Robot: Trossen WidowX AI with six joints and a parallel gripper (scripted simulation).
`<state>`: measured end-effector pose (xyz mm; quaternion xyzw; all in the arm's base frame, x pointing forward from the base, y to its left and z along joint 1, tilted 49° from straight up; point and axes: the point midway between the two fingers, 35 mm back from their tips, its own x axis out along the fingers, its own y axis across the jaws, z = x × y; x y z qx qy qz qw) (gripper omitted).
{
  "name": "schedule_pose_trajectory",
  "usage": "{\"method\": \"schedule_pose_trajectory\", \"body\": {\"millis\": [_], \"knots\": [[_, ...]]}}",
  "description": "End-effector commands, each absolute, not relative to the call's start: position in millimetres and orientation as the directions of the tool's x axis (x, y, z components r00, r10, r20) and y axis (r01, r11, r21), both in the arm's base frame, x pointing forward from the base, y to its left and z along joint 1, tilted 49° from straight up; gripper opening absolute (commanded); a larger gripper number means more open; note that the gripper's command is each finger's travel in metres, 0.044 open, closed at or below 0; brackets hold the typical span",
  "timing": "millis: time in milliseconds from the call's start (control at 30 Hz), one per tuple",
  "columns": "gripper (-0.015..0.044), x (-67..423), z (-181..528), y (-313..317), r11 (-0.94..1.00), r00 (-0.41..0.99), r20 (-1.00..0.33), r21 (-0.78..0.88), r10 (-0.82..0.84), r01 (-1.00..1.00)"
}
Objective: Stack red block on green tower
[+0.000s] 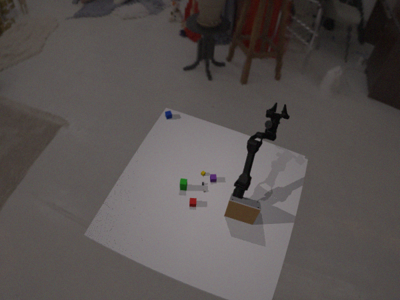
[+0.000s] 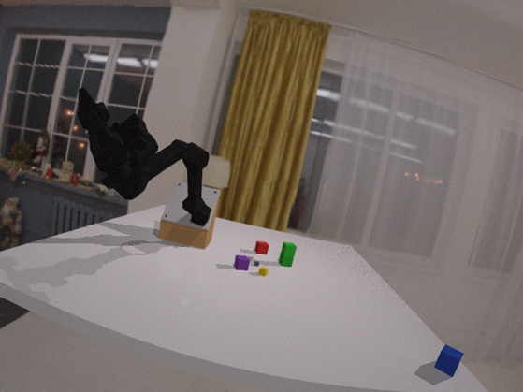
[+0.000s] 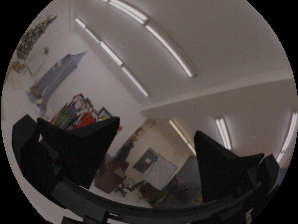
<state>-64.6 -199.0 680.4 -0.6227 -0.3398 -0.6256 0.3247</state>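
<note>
The red block (image 1: 193, 202) (image 2: 261, 247) is a small cube on the white table top, beside the green tower and apart from it. The green tower (image 1: 183, 184) (image 2: 287, 255) stands upright, taller than the red block, with nothing on top. My gripper (image 1: 280, 106) (image 3: 158, 128) is open and empty, raised high and far from both, near the table's edge. In the exterior view its fingers overlap at the upper left. The wrist view shows the two spread fingers against the room and ceiling, with no blocks visible.
A purple block (image 1: 213, 178) (image 2: 242, 263) and a small yellow block (image 1: 203, 173) (image 2: 264, 271) lie near the tower. Tiny dark (image 1: 203, 183) (image 2: 257, 263) and pale pieces lie between them. A blue block (image 1: 169, 115) (image 2: 448, 360) sits at a far corner. The arm stands on a wooden base box (image 1: 242, 212) (image 2: 186, 233).
</note>
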Motion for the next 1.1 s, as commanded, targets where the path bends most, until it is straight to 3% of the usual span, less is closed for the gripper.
{"method": "schedule_pose_trajectory", "body": {"millis": [0,267,533,1067], "knots": [[0.0426,-64,680,-200,-0.556,-0.015,1.000,0.020,0.015,0.831],[0.0440,-45,668,-256,-0.404,-0.061,0.986,-0.006,-0.155,0.915],[0.0440,5,639,-326,-0.178,-0.045,0.919,-0.027,-0.391,0.984],[0.0440,172,545,-405,0.268,0.225,0.633,-0.028,-0.741,0.963]]}}
